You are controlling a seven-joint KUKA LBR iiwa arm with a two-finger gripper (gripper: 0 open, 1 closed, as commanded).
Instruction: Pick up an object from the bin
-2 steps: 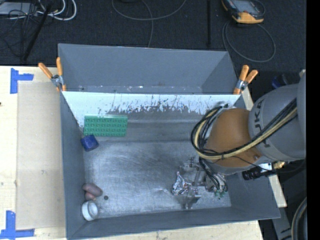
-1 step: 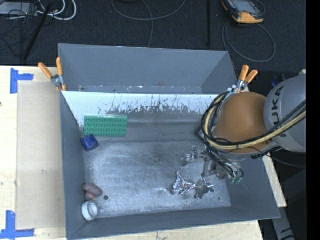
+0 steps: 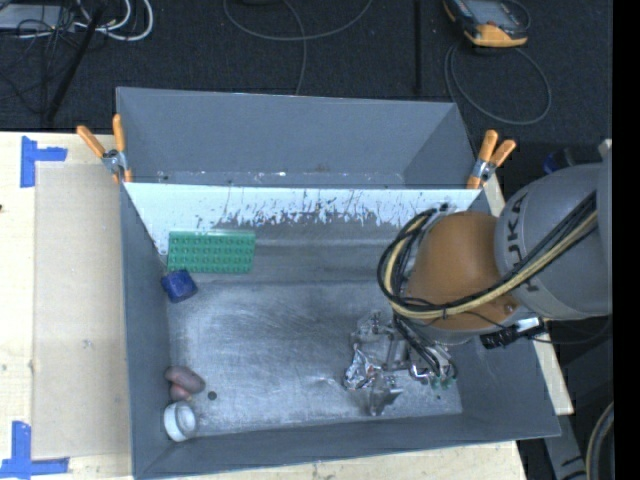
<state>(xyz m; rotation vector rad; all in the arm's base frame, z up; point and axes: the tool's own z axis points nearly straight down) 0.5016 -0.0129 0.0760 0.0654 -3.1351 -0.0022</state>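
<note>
Jaws are a toss-up, can't tell if they're apart or together in that tangle of metal. The gripper sits low over the floor at the lower right of the bin, with the arm reaching in from the right and its orange wrist cover tipped toward the middle. The loose stuff is well apart on the left: a green studded plate at the foot of the back wall, a small blue block just below it, and a pinkish-brown lump beside a white round cap in the near corner.
</note>
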